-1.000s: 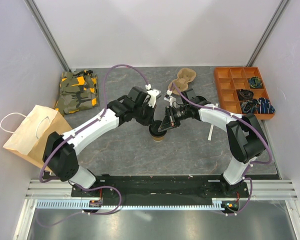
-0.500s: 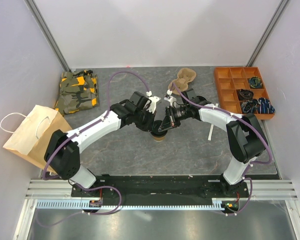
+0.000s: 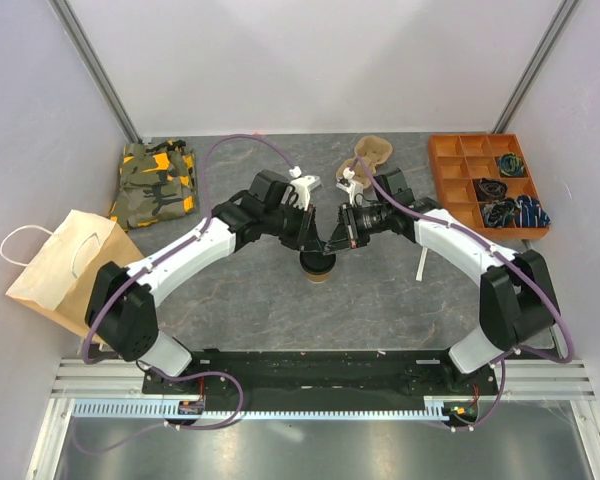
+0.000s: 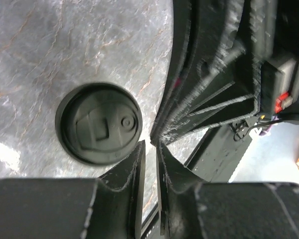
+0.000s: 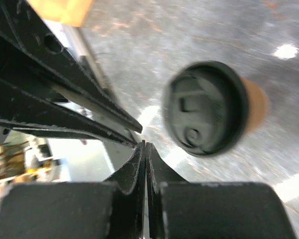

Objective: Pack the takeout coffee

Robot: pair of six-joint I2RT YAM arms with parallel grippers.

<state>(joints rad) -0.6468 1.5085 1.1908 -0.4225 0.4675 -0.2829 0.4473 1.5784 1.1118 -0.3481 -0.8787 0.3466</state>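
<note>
The takeout coffee (image 3: 317,266), a tan paper cup with its black lid (image 4: 98,123) on, stands upright on the grey table between the two arms. In the right wrist view I see the lid (image 5: 205,107) and a strip of the tan cup wall (image 5: 256,104). My left gripper (image 3: 308,236) hovers just beyond the cup. Its fingers (image 4: 132,167) stand a narrow gap apart with nothing between them, beside the lid rim. My right gripper (image 3: 338,238) faces it tip to tip, shut and empty (image 5: 143,145), off the lid.
A brown paper bag with white handles (image 3: 65,268) lies at the left edge. Camouflage cloth (image 3: 155,183) is at back left, the pulp carrier (image 3: 370,155) at back centre, and an orange compartment tray (image 3: 485,185) at back right. A white strip (image 3: 423,258) lies under the right arm.
Both grippers have risen from the cup's lid. The left jaws have parted slightly. The right arm's elbow has swung outward to the right.
</note>
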